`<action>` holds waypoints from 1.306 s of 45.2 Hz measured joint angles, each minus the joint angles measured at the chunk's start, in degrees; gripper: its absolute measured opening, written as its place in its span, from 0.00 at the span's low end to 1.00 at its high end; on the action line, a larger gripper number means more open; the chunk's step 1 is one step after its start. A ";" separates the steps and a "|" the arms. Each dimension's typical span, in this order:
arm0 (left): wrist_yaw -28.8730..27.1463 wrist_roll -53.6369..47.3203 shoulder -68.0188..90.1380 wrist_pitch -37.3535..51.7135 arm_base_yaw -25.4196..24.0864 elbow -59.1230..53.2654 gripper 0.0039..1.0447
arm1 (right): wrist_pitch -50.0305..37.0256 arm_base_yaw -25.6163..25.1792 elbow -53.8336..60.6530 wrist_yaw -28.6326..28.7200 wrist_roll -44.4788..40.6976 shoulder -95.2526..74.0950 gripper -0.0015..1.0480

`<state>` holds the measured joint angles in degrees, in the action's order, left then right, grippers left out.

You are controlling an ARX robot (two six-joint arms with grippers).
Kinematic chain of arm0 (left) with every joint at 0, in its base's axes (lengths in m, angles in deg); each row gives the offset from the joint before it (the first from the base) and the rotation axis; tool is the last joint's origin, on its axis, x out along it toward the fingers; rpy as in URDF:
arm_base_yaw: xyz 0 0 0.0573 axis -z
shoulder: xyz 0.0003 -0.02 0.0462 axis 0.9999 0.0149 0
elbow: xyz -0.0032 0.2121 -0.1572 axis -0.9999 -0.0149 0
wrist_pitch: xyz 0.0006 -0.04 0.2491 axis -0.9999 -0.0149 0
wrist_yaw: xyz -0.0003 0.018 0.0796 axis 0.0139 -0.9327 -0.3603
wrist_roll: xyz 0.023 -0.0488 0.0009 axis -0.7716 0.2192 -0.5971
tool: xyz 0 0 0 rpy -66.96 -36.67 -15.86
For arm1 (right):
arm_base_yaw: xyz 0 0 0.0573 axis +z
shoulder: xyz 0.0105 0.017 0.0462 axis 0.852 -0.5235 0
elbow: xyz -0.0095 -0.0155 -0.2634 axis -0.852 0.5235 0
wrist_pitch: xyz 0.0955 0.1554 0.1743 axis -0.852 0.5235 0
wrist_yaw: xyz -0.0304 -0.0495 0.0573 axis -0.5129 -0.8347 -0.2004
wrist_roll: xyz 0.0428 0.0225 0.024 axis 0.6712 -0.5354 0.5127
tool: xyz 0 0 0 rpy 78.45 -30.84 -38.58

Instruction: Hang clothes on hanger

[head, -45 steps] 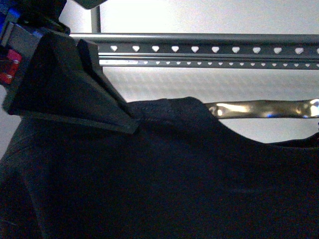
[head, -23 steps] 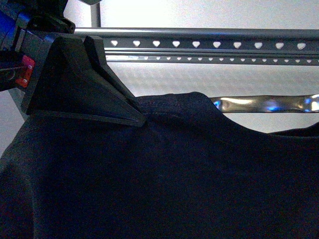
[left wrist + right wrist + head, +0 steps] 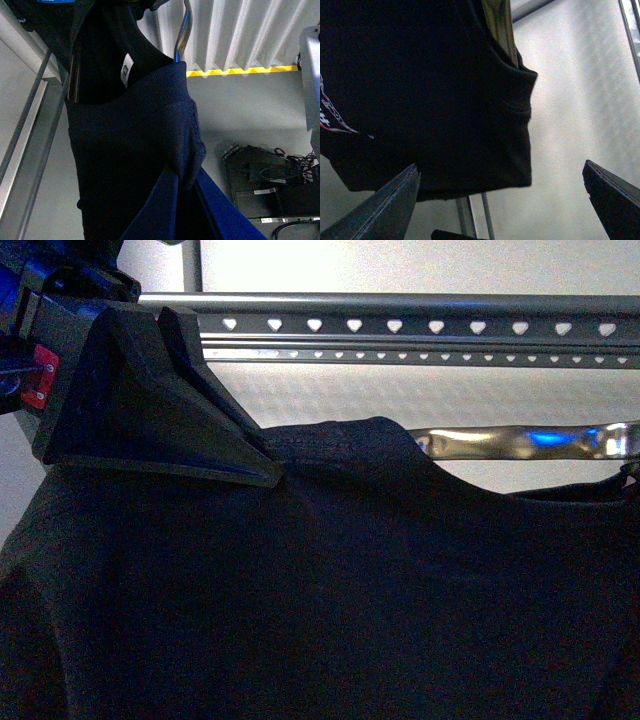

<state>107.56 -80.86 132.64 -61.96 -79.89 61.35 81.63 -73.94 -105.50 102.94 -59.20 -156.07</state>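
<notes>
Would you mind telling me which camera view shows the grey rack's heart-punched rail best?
The front view: the rail spans the frame above the T-shirt, heart holes plain. The left wrist view shows only plain grey bars; the right wrist view, just a thin pole, no holes.

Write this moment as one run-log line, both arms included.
left jaws: shut on T-shirt collar | right jaws: open, empty | coat hanger: inside shirt | rack rail: above shirt

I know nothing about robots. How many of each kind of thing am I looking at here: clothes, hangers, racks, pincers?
T-shirt, black: 1
Coat hanger, chrome: 1
Rack, grey with heart holes: 1
Pincers: 2, the left pincer gripping the T-shirt, the right pincer open
Total: 5
</notes>
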 joint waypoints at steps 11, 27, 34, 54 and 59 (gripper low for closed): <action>-0.02 0.00 0.00 0.00 -0.09 0.00 0.05 | -3.76 5.70 -4.57 -4.33 2.32 -8.33 0.93; -0.04 0.00 0.00 0.00 -0.09 0.00 0.05 | -14.71 7.19 -5.75 -4.74 10.01 -14.43 0.40; 0.35 0.02 0.00 0.07 -0.09 0.00 0.05 | -21.46 5.70 -3.52 -1.81 12.13 -14.40 0.13; 1.36 -0.09 -0.42 0.31 0.09 0.00 0.55 | -19.56 0.59 -1.68 1.70 11.89 -17.40 0.04; 1.75 -0.09 -0.42 0.31 0.61 0.00 0.74 | -17.18 -1.09 -1.68 3.10 11.89 -19.21 0.04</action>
<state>109.31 -80.95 132.23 -61.66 -79.28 61.35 64.45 -75.03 -107.18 106.04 -47.31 -175.28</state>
